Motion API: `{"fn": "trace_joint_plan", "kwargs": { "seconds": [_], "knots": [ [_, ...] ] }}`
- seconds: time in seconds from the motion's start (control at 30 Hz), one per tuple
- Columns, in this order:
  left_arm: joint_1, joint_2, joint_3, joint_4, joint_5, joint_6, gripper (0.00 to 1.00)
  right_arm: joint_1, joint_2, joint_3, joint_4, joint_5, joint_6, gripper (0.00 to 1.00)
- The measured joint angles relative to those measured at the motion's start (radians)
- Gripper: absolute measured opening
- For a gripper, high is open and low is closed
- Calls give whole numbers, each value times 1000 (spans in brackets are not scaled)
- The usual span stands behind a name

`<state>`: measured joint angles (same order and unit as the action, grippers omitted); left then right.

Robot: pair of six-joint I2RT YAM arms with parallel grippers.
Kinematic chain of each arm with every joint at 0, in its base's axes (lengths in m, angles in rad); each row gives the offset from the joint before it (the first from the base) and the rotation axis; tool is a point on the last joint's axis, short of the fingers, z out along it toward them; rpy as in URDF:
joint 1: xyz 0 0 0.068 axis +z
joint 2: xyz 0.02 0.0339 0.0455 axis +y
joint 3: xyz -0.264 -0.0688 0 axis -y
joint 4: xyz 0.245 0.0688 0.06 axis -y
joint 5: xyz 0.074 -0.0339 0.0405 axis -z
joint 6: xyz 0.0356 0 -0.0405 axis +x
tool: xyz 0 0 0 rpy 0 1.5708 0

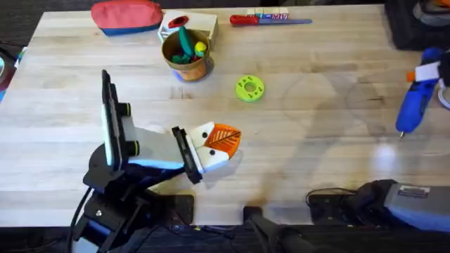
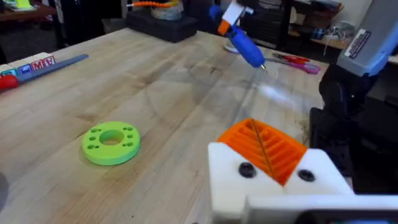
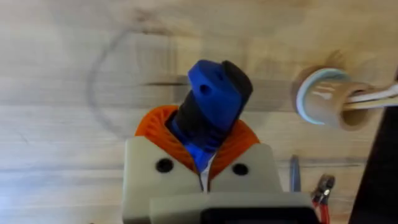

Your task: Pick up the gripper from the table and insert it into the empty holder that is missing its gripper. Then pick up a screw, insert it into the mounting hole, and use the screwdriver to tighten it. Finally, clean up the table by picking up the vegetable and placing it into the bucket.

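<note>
The right jaws (image 3: pixel 204 177) pinch the blue screwdriver (image 1: pixel 415 98), far from the bucket (image 1: pixel 187 53), ready for screws. The left jaws (image 1: pixel 219 144) look pressed together.

Bright even light; glare patch on table (image 1: pixel 383 151) nr right edge; soft shadows; overhead bottom blurred.

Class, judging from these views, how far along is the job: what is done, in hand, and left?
Done, seemingly: green vegetables sit in the bucket. The left gripper shows orange pads on both sides. In hand: the right gripper clamps the blue screwdriver. Left: whether the screw is tightened cannot be told.
</note>
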<state>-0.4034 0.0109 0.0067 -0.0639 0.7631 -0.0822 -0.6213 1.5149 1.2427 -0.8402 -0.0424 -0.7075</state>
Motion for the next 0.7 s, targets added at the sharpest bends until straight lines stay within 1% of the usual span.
{"fn": "trace_joint_plan", "kwargs": {
  "seconds": [0.27,0.43,0.57,0.63,0.7],
  "knots": [
    [0,0,0,0,0,0,6,40,-278,0,59,-129,154,8],
    [0,0,0,0,0,0,6,82,-457,0,51,-179,207,8],
    [0,0,0,0,0,0,6,105,-574,-2,40,-230,241,8],
    [0,0,0,0,0,0,6,113,-637,-27,78,-259,273,8],
    [0,0,0,0,0,0,6,123,-704,-76,134,-288,310,8]
  ]
}}
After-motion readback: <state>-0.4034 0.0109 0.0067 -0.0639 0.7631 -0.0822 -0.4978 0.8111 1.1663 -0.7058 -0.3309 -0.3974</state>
